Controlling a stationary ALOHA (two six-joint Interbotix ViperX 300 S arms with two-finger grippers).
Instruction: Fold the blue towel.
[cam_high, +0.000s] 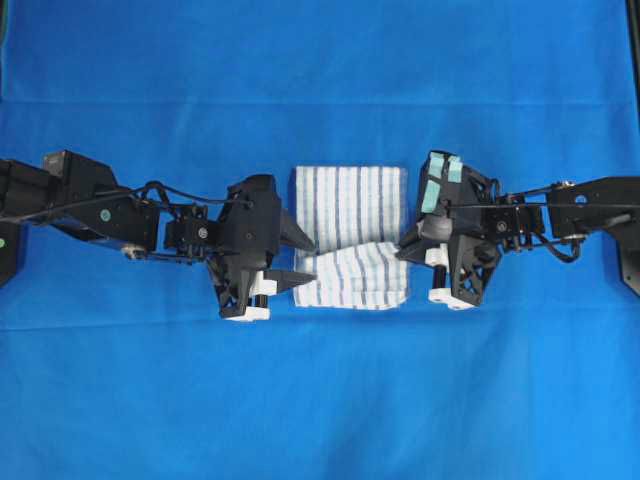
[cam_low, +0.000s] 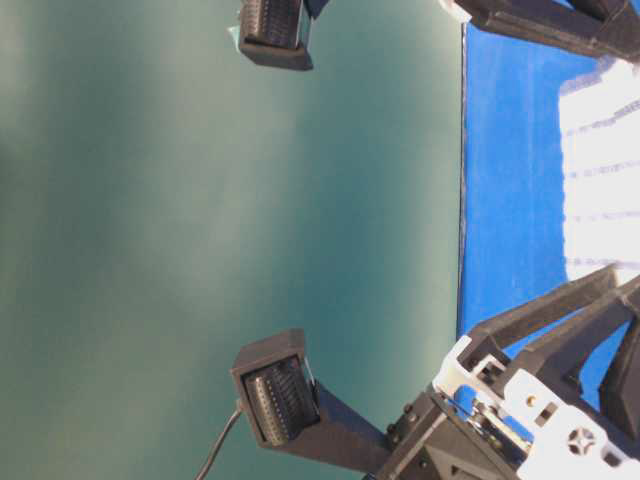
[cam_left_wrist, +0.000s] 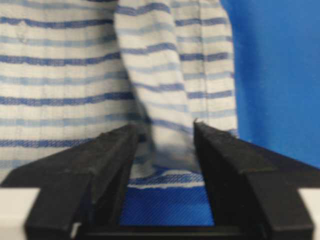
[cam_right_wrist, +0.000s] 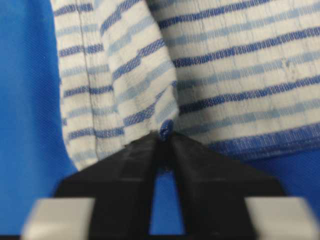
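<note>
The blue towel (cam_high: 350, 205), white with thin blue stripes, lies folded in the middle of the table, and its near layer is rumpled. My left gripper (cam_high: 312, 260) stands at the towel's left edge. In the left wrist view it (cam_left_wrist: 165, 134) is open, with the towel's hem (cam_left_wrist: 165, 176) lying loose between the fingers. My right gripper (cam_high: 403, 248) sits at the towel's right edge. In the right wrist view its (cam_right_wrist: 164, 136) jaws are nearly together, nipping a small bunched bit of dark-blue hem (cam_right_wrist: 165, 128). The towel (cam_low: 600, 170) also shows in the table-level view.
A plain blue table covering (cam_high: 320, 400) spreads all around the towel. Both black arms reach in from the left (cam_high: 90, 200) and right (cam_high: 580, 205) sides. A dull green backdrop (cam_low: 200, 200) fills most of the table-level view.
</note>
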